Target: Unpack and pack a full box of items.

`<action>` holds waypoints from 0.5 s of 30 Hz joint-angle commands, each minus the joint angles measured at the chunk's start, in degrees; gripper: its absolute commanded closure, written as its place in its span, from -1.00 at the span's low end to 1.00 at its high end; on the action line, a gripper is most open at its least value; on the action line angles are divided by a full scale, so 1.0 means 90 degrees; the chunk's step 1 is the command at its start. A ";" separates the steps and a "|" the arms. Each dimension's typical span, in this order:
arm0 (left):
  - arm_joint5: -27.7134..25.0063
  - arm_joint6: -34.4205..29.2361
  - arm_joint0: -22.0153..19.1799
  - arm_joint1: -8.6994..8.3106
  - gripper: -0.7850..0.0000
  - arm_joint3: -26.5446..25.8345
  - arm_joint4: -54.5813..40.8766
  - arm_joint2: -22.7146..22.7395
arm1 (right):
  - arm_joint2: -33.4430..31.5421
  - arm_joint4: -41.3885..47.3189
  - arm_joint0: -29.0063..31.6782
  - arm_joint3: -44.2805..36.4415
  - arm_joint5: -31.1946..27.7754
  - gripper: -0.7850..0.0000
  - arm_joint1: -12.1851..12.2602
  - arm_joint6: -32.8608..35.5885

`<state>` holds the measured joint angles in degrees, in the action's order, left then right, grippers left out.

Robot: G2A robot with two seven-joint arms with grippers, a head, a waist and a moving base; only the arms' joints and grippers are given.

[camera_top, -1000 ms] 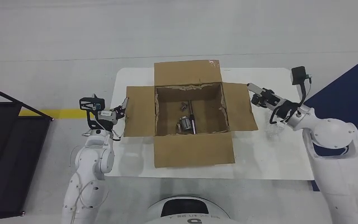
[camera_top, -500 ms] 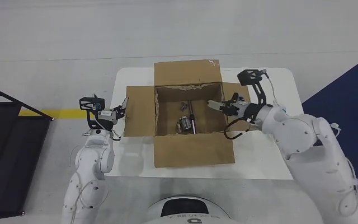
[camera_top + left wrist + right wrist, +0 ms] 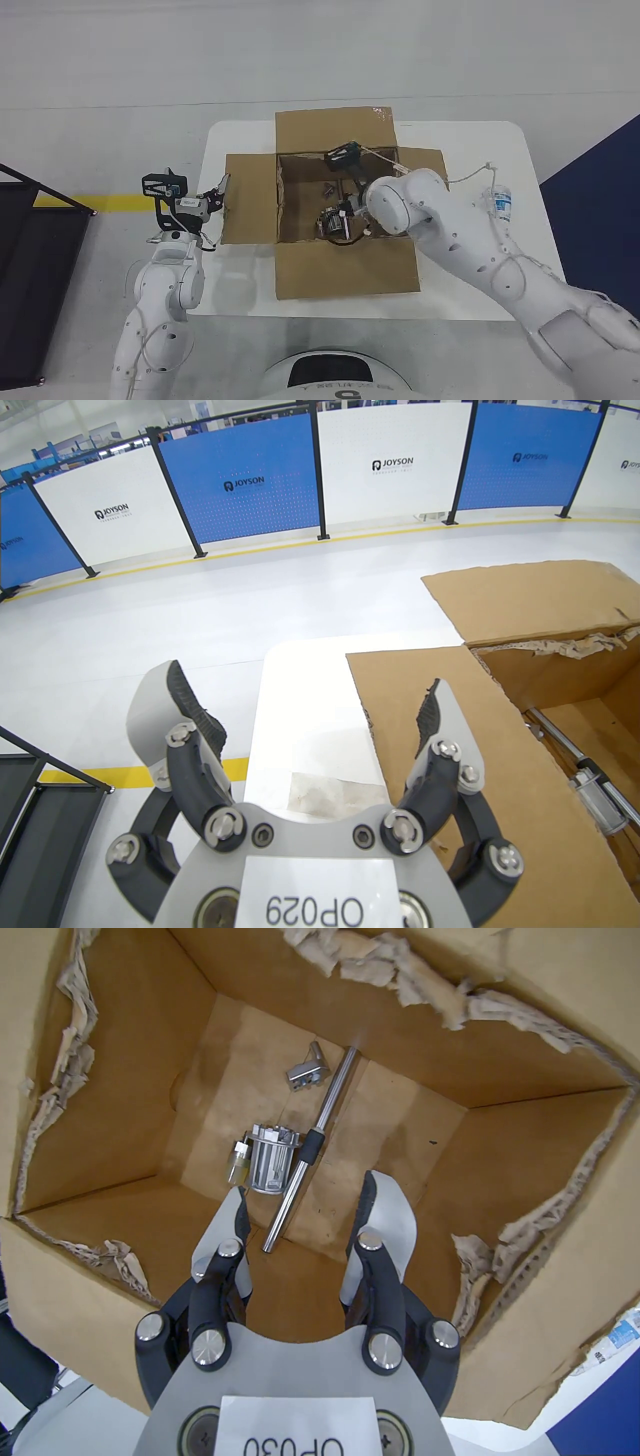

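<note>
An open cardboard box stands on the white table. On its floor lie a long metal rod, a ribbed metal cylinder and a small metal bracket. My right gripper hangs open and empty inside the box mouth, just above the near end of the rod; from above, the right gripper is over the box's middle. My left gripper is open and empty beside the box's left flap, seen from above as the left gripper at the table's left edge.
A small clear water bottle lies on the table right of the box. The four flaps are folded outward, and torn paper lines the box rim. A black rack stands on the floor at the far left.
My right arm has swung left from the table's right side, over the right flap, into the box opening. The left arm has kept still.
</note>
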<state>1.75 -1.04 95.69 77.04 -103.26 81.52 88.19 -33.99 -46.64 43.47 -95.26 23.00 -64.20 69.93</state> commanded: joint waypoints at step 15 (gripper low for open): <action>0.0000 0.0000 0.0000 0.0000 -1.00 0.0000 0.0000 0.0000 | 0.1216 0.0528 -0.0990 0.2876 0.0122 0.24 -0.1263 -0.0214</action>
<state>1.75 -1.04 95.69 77.04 -103.26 81.52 88.19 -23.72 -41.62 34.75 -70.79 23.50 -74.90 67.89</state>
